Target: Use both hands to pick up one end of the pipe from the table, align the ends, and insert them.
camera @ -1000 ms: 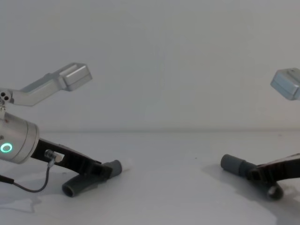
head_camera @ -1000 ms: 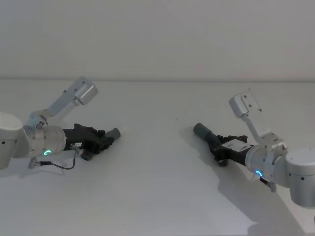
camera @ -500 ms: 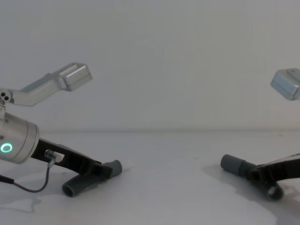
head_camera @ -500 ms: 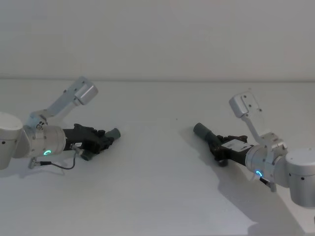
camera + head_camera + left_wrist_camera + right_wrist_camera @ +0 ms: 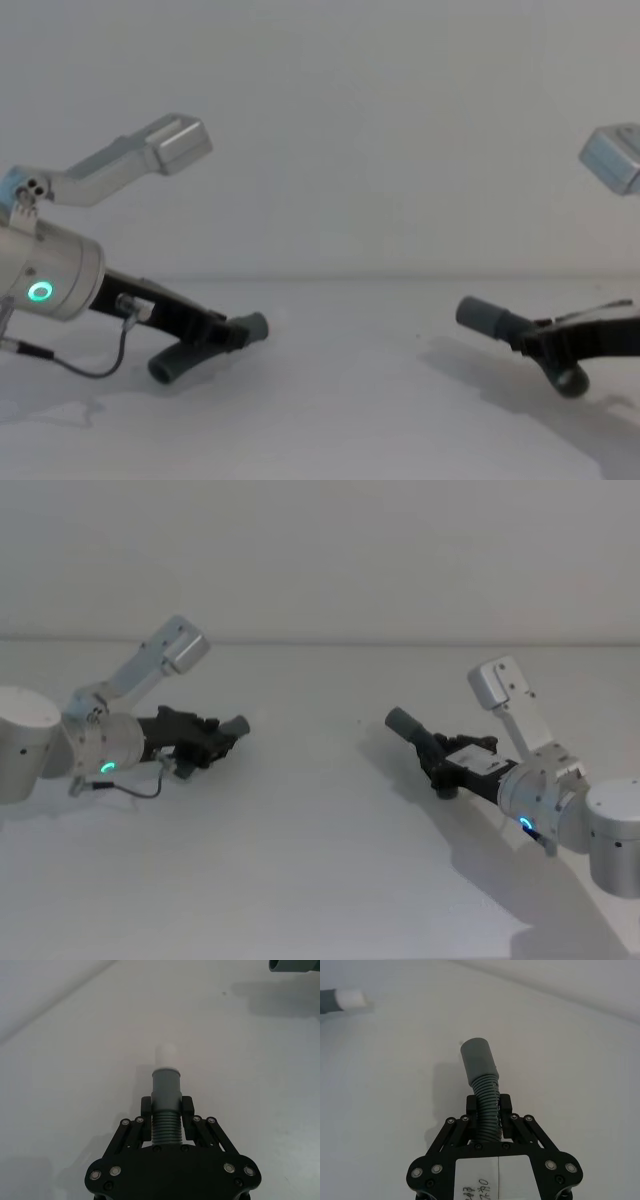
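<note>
Two pincers [image 5: 166, 1110] [image 5: 488, 1108] clamp pipe pieces [image 5: 166, 1085] [image 5: 477, 1062].

Left gripper [image 5: 165, 1108]: black plastic, two fingers on linked bars, silver screws [image 5: 115, 1171] at the joints.
Right gripper [image 5: 488, 1105]: same black build, white sticker [image 5: 490, 1178] with handwritten marks.
Left wrist [image 5: 108, 744]: thick silver cylinder, green ring light [image 5: 104, 768].
Right wrist [image 5: 537, 797]: silver cylinder, blue-green light [image 5: 523, 825].
Cable [image 5: 132, 791]: thin, black, at the left wrist.
Camera brackets [image 5: 183, 647]: pale grey angled arms ending in boxy housings.
</note>
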